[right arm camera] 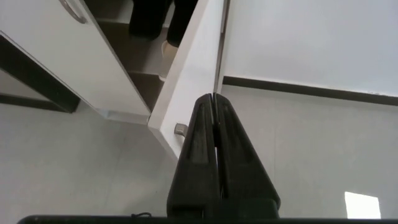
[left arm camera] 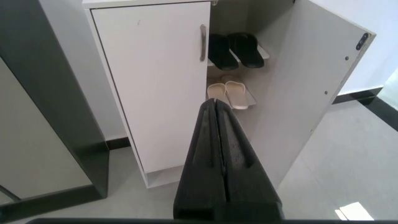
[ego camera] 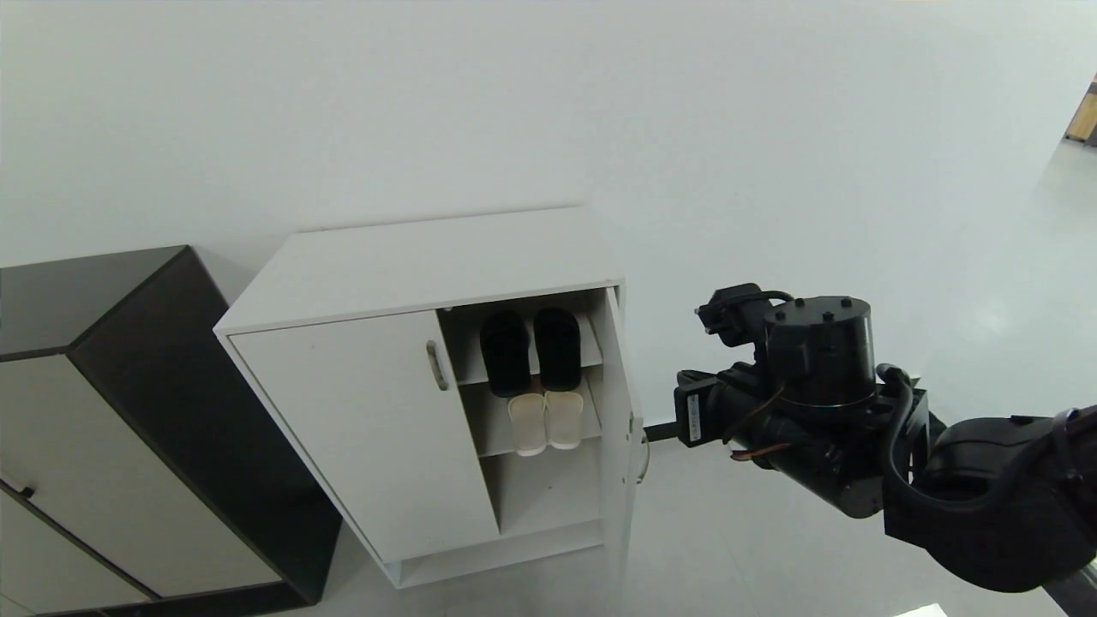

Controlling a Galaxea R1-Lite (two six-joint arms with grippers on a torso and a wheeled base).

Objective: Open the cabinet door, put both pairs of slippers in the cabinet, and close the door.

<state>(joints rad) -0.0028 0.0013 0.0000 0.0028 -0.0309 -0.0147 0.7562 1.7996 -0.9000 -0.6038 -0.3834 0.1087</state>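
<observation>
Your white two-door cabinet [ego camera: 428,266] mid-frame, right door [ego camera: 619,411] open; black slippers [ego camera: 531,347] shelved above cream slippers [ego camera: 545,420]. Left jaws closed, empty; right jaws closed near door edge. Grey floor [ego camera: 737,566] lower right.

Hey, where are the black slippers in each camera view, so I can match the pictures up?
Head view: black slippers on the upper shelf, above the white slippers.
Left wrist view: black slippers on that shelf, past the closed door's handle.
Right wrist view: black slippers just inside the open door.
Shared landmark: the open door.
</observation>
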